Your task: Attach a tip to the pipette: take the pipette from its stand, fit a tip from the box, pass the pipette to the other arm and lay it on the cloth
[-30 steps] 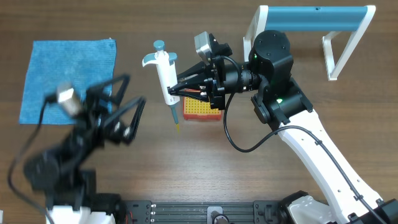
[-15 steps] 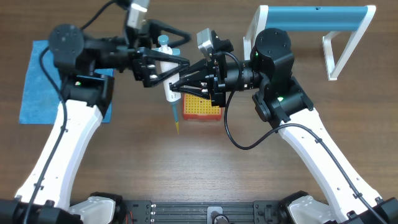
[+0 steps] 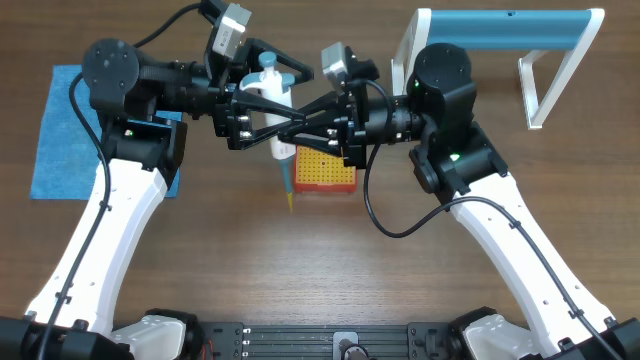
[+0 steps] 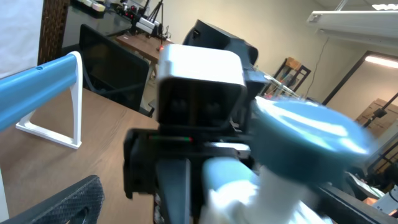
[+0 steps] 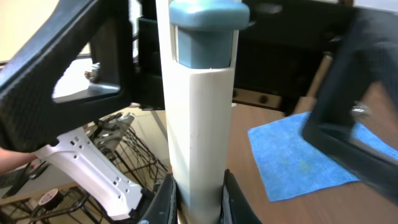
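Right now, reading the table (image 3: 330, 262) as a clock with the arm bases at 6, the yellow tip (image 3: 290, 201) on the pipette's lower end is pointing toward 6. It is showing just beside the orange tip box (image 3: 326, 172), which is sitting near the middle of the dial. Past it, the right gripper (image 3: 284, 139) is clamping the white body of the pipette (image 5: 199, 118) at about 11 o'clock, with the blue cap (image 4: 310, 132) toward 12. The left gripper (image 3: 285, 98) is coming in from the 9 o'clock side. Its fingers (image 5: 28, 102) are spread wide on either side of the pipette's upper part, and they are not pressing on it. Farther out, the blue cloth (image 3: 60, 130) is lying flat between 9 and 10 o'clock. The blue-and-white stand (image 3: 505, 28) is standing near 1 o'clock by the far edge.
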{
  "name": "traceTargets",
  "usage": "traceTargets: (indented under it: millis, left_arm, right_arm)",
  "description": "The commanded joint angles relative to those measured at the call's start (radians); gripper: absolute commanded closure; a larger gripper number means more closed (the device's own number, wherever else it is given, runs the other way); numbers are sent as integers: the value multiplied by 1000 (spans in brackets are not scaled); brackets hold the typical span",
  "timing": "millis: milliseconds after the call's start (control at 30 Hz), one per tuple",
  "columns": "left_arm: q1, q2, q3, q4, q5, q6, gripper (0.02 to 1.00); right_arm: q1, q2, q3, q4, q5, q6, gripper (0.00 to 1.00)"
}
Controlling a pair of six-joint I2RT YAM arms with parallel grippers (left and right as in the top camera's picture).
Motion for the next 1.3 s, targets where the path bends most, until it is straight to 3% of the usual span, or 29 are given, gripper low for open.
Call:
traceTargets:
  millis: [33, 167, 300, 600, 733, 867, 1133, 1300]
  left_arm:
    - [25, 9, 30, 10, 18, 13, 23]
    - [32, 9, 30, 9, 18, 13, 49]
    - [32, 9, 30, 9, 18, 13, 367]
    - [32, 9, 30, 9, 18, 13, 500]
    - [32, 9, 30, 9, 15, 13, 695]
    - [32, 9, 30, 9, 15, 13, 728]
    - [32, 9, 30, 10, 13, 13, 982]
    - [32, 9, 30, 10, -4, 13, 989]
  right_arm:
    - [-26, -1, 21, 1, 3, 8, 921]
    - [-28, -1, 21, 1, 3, 8, 925]
    - [-28, -1, 21, 1, 26, 8, 923]
    - [-27, -1, 21, 1, 56, 8, 925]
    - [-27, -1, 21, 1, 56, 8, 923]
    - [-27, -1, 21, 2, 82, 8, 923]
    - [-27, -1, 21, 1, 82, 8, 921]
    - [-27, -1, 21, 1, 82, 8, 921]
